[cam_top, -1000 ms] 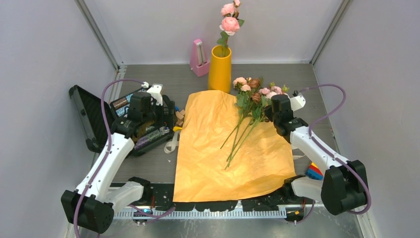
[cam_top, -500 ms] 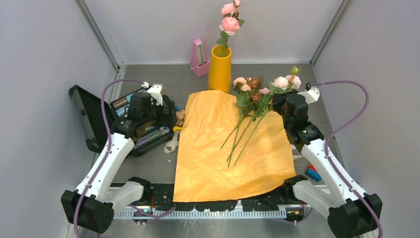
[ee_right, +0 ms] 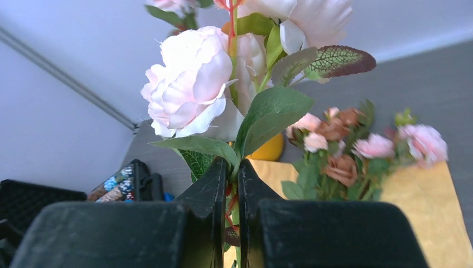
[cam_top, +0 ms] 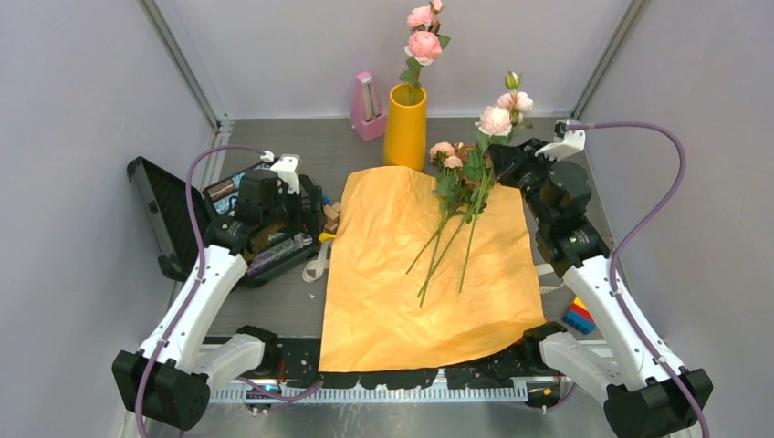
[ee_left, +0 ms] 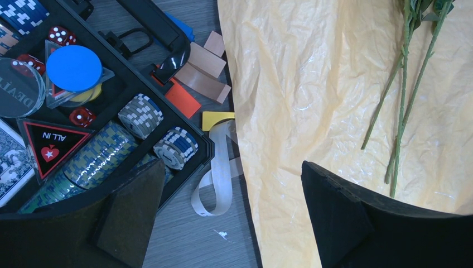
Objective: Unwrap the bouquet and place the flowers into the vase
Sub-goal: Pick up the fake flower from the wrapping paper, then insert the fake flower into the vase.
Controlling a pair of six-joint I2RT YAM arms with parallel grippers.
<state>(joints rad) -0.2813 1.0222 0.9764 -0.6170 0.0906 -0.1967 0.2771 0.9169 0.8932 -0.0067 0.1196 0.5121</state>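
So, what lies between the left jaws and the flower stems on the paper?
A bare stretch of crinkled orange paper, with a looped beige ribbon beside its edge, as the left wrist view shows.

Right pincer (ee_right: pixel 232 167) grips a pink rose (ee_right: pixel 189 84) upright.
More flowers (ee_right: pixel 340 145) lie behind on orange paper (ee_right: pixel 429 212).

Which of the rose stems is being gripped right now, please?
The pale pink rose pinched in the right gripper's fingers; another stands in the vase, the rest lie on the orange paper.
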